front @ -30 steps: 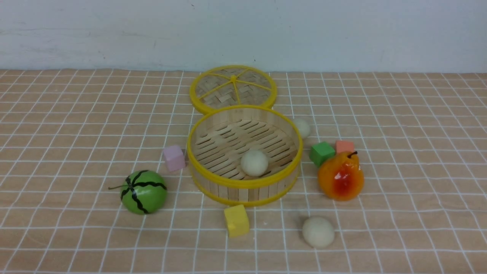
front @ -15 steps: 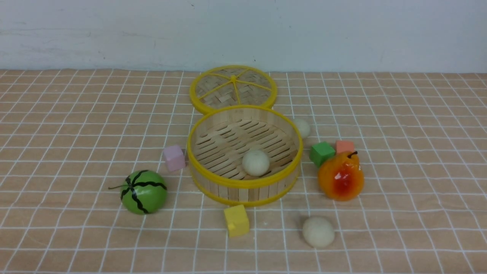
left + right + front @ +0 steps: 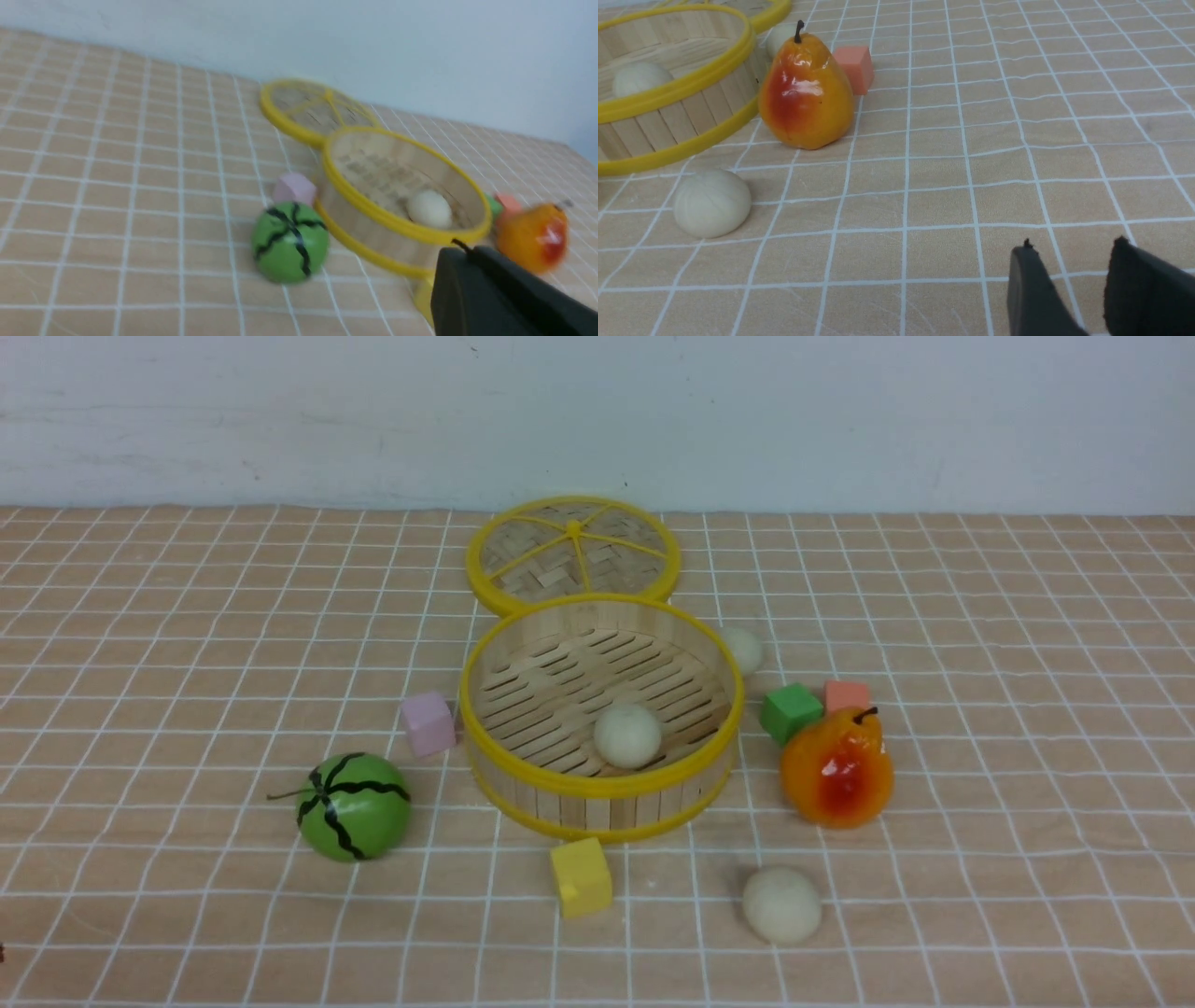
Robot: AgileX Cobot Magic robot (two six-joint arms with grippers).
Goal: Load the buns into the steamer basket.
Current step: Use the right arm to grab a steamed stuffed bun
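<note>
The steamer basket (image 3: pixel 597 791) stands mid-table with one bun (image 3: pixel 627 735) on its slatted floor. A second bun (image 3: pixel 744 650) lies just behind the basket's right side. A third bun (image 3: pixel 781 904) lies in front and to the right of the basket, and also shows in the right wrist view (image 3: pixel 711 203). Neither gripper shows in the front view. In the blurred left wrist view my left gripper (image 3: pixel 462 249) is shut and empty, high up and well away from the basket. My right gripper (image 3: pixel 1073 245) is open and empty, low over the cloth, well apart from the third bun.
The flat woven lid (image 3: pixel 571 553) lies behind the basket. A green watermelon (image 3: pixel 354 805) and a pink cube (image 3: pixel 428 721) are to the left. A yellow cube (image 3: pixel 581 876) is in front. An orange pear (image 3: pixel 836 768), a green cube (image 3: pixel 790 712) and a salmon cube (image 3: pixel 846 695) are to the right.
The bun in the basket has settled a touch to the right. A dark speck has appeared at the lower left edge of the front view. Nothing else has moved.
</note>
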